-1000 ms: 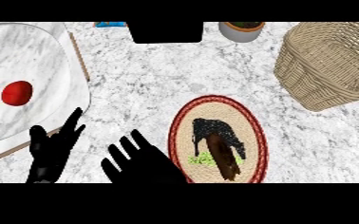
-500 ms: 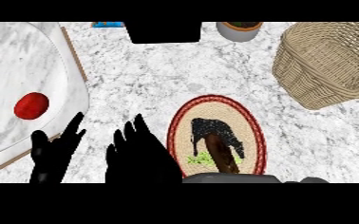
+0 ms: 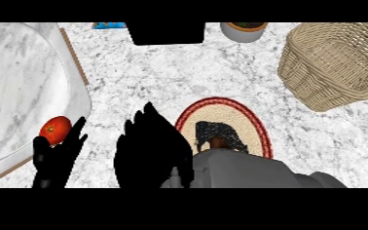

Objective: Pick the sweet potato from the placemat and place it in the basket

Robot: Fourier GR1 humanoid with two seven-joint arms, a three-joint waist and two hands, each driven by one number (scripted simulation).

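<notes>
Right hand hangs just left of the woven placemat, fingers straight and apart, holding nothing; its grey forearm lies across the mat's lower half. Sweet potato on the mat shows only as a brown sliver, probably hidden by that forearm. Wicker basket well apart, upper right. Left hand rests open by the tomato.
</notes>
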